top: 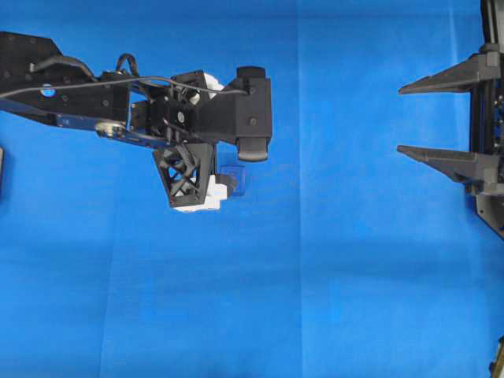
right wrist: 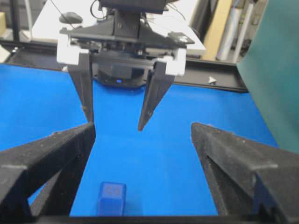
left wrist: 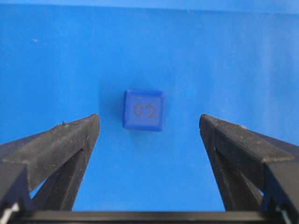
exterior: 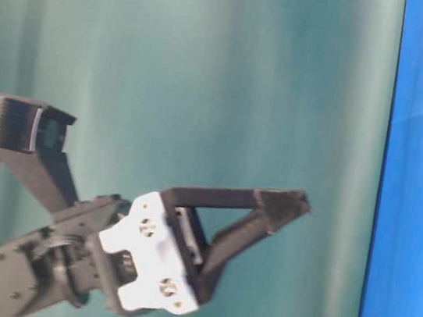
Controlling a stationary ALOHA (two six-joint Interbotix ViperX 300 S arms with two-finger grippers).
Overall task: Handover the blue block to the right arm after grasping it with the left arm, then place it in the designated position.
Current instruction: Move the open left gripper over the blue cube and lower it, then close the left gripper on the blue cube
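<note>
Black triangular fingers of the left arm fill the foreground of the left wrist view, spread wide, holding nothing. Between their tips and a little beyond lies the blue block, flat on the blue cloth, touching neither finger. The gap is much wider than the block, so closing from here would probably need a further reach forward first (my read: pre-grasp alignment, block centred on purpose).

Left gripper in the overhead view hangs over the block, which peeks out just beside the white bracket at the finger base. It points steeply down at the cloth, which suits a top-down pick.

Right gripper waits well apart from the block, at the right edge of the overhead view, fingers also fully spread and empty, facing the left arm; likely parked ready for the handover. Its wrist view shows the block low on the cloth near its own fingers.

Materials: fingers are matte, grainy black plastic, latticed triangles with blunt tips. Block is a small smooth cube with rounded edges, darker than the cloth, faint embossed mark on its top face. Cloth over the bench is plain, with faint fold creases; no marker for the designated position shows.
</note>
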